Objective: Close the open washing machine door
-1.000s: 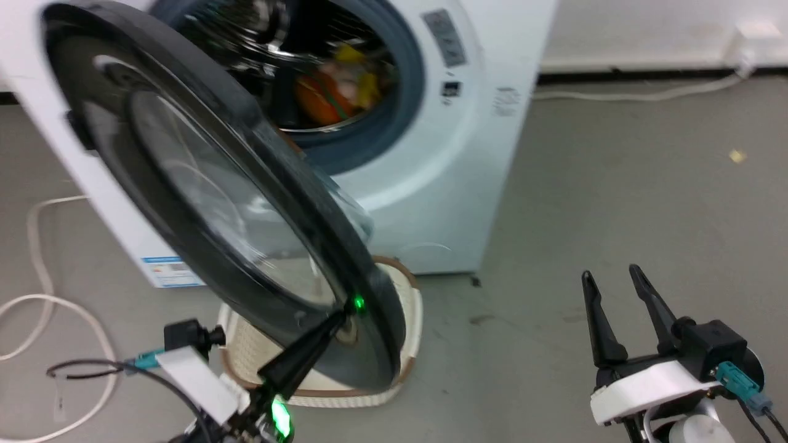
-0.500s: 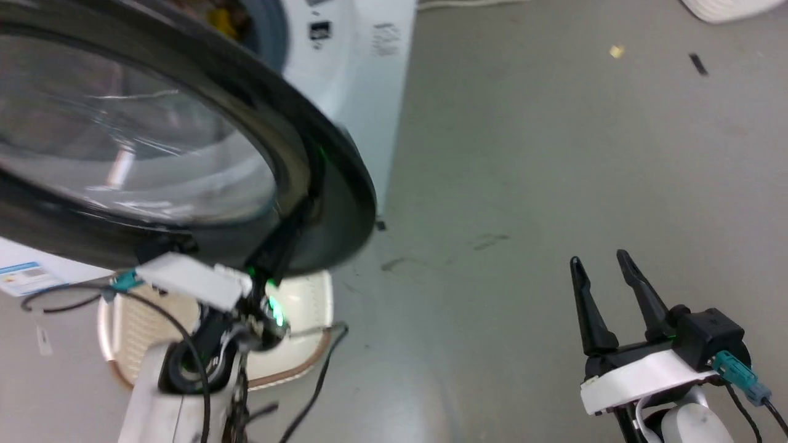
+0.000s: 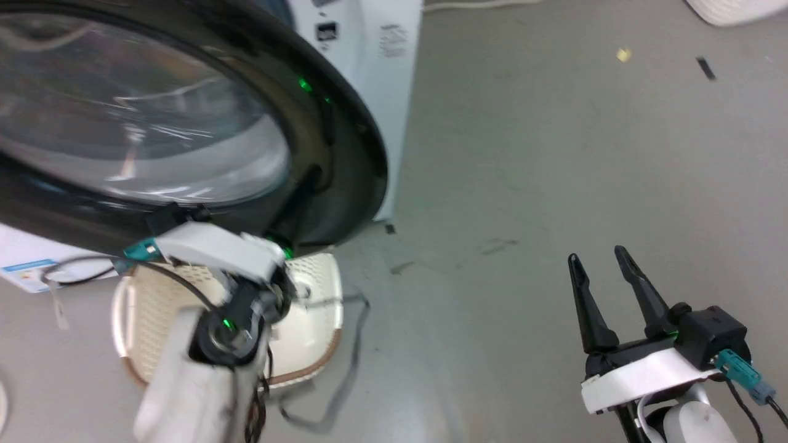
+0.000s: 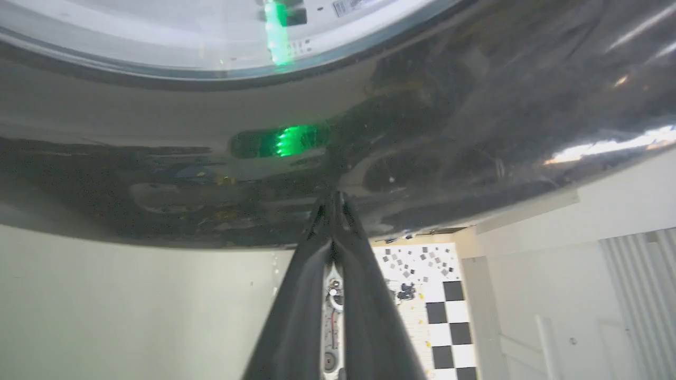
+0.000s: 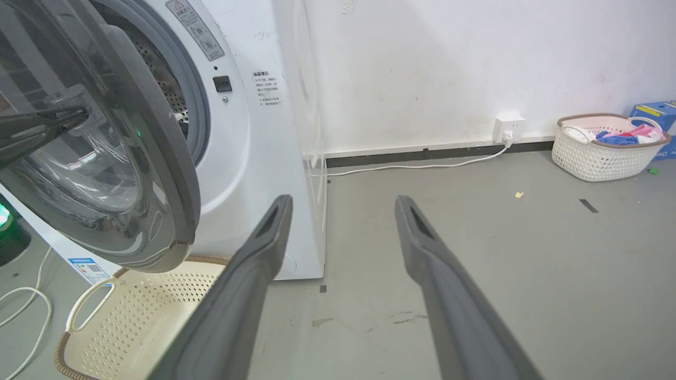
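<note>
Since earlier frame our left gripper (image 4: 334, 198), shut and empty, slid higher on door (image 3: 348, 154) rim, tips pressing at 5 o'clock. Door at 10 o'clock, partly swung toward washing machine (image 3: 394, 111). We push steady lest tips skid off gloss. Right gripper (image 3: 596, 253) wide open, 4 o'clock.

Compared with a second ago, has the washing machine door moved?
Yes. The washing machine door has swung toward the washing machine, whose open drum it now covers in the head view.

The washing machine door (image 3: 348, 144) is black-rimmed, the washing machine (image 5: 248, 158) white, the basket (image 5: 169, 287) cream.
</note>
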Motion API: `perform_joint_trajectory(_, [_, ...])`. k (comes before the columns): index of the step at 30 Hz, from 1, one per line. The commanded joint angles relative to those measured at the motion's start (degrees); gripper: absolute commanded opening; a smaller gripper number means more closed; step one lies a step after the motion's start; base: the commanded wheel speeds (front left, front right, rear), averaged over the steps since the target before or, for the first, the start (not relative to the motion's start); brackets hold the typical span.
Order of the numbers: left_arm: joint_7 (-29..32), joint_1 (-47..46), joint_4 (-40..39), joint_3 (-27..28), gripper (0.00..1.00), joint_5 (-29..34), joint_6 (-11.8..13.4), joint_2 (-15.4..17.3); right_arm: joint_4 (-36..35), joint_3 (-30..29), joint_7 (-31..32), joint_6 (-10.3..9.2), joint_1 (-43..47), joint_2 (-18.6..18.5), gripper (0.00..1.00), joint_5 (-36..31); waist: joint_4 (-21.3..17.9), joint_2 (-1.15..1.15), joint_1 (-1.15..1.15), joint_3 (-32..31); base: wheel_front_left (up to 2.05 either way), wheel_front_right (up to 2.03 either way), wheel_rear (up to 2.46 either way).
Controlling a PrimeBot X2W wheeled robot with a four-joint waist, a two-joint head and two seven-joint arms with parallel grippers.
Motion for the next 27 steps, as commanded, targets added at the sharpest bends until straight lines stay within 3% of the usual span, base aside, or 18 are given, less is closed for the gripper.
perform_joint_trajectory(1, [-0.88, 1.8, -0.82, -1.34, 0.0, 2.07, -0.26, 0.88, -0.38, -0.34, -0.26, 0.05, -0.28, 0.03, 1.0, -0.49, 2.26, -0.01, 0.0, -1.99, 0.0, 0.0, 0.0])
perform_joint_trajectory(2, [-1.86, 2.98, -1.99, -3.21, 0.39, 4.22, -0.26, 1.7, -0.46, -0.57, -0.26, 0.05, -0.11, 0.03, 1.0, -0.72, 3.16, -0.01, 0.0, -2.69, 0.0, 0.0, 0.0])
perform_joint_trajectory(3, [-3.18, 4.33, -3.23, -5.21, 1.0, 6.36, -0.26, 2.61, -0.51, -0.8, -0.26, 0.05, 0.1, 0.03, 1.0, -0.96, 4.1, -0.01, 0.0, -3.44, 0.0, 0.0, 0.0])
perform_joint_trajectory(9, [-18.15, 11.1, -8.47, -18.98, 1.0, 20.28, -0.26, 11.58, -1.24, -1.06, -0.26, 0.05, 1.97, 0.03, 1.0, -1.82, 10.86, -0.01, 0.0, -8.49, 0.0, 0.0, 0.0])
perform_joint_trajectory(11, [-24.19, 12.63, -7.71, -22.0, 1.0, 23.71, -0.26, 14.3, -1.43, -0.75, -0.26, 0.05, 2.73, 0.03, 1.0, -2.16, 12.96, -0.01, 0.0, -9.88, 0.0, 0.0, 0.0])
perform_joint_trajectory(14, [-27.53, 13.67, -5.36, -24.59, 1.0, 31.83, -0.26, 18.22, -1.66, -0.45, -0.26, 0.05, 3.77, 0.03, 1.0, -2.35, 16.09, -0.01, 0.0, -11.4, 0.0, 0.0, 0.0])
perform_joint_trajectory(18, [-27.91, 15.44, -6.2, -15.76, 1.0, 45.05, 0.56, 17.6, -1.81, -0.17, -0.26, 0.05, 4.8, 0.03, 1.0, -2.76, 19.65, -0.01, 0.0, -12.55, 0.0, 0.0, 0.0])
perform_joint_trajectory(24, [-27.93, 22.21, -13.64, -1.65, 1.0, 61.58, 2.34, 11.51, -1.64, 1.08, -0.26, 0.05, 5.37, 0.03, 1.0, -2.92, 22.49, -0.01, 0.0, -13.2, 0.0, 0.0, 0.0])
perform_joint_trajectory(27, [-27.93, 25.27, -15.11, 1.14, 1.0, 67.86, 1.7, 9.51, -1.39, 1.92, -0.26, 0.05, 5.53, 0.03, 1.0, -3.7, 23.34, -0.01, 0.0, -13.3, 0.0, 0.0, 0.0])
